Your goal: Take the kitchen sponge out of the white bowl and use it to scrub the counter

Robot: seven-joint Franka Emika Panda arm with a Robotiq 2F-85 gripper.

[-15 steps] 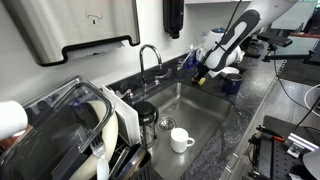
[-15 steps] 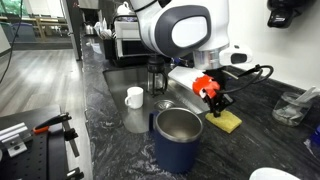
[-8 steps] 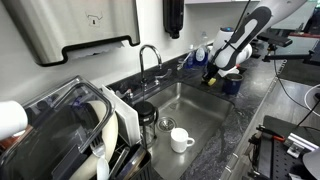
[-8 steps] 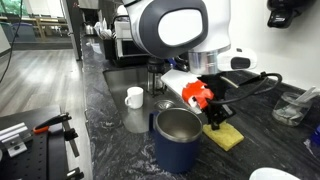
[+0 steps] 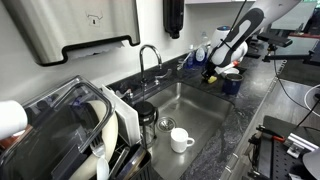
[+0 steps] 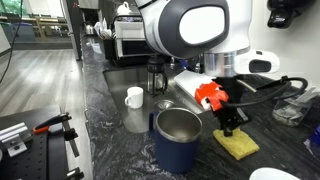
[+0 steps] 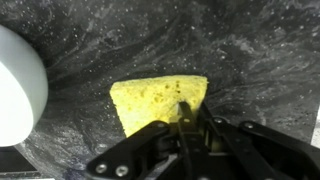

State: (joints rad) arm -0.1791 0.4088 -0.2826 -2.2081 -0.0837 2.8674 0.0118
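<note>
The yellow kitchen sponge (image 7: 155,101) lies flat on the dark speckled counter (image 7: 250,50). My gripper (image 7: 183,115) is shut on the sponge's near edge and presses it to the counter. In an exterior view the sponge (image 6: 241,146) sits under my gripper (image 6: 231,128), right of the sink. The white bowl (image 7: 18,85) shows at the left edge of the wrist view and at the bottom of an exterior view (image 6: 274,175). In an exterior view my gripper (image 5: 212,74) is on the counter beyond the sink; the sponge shows as a small yellow patch there.
A steel sink (image 5: 190,105) holds a white mug (image 5: 181,139). A dark blue metal cup (image 6: 178,137) stands close to the sponge. A faucet (image 5: 148,58), a dish rack (image 5: 70,135) and a crumpled plastic wrap (image 6: 292,108) are around.
My gripper has slid the sponge across the counter, away from the sink and toward the white bowl.
</note>
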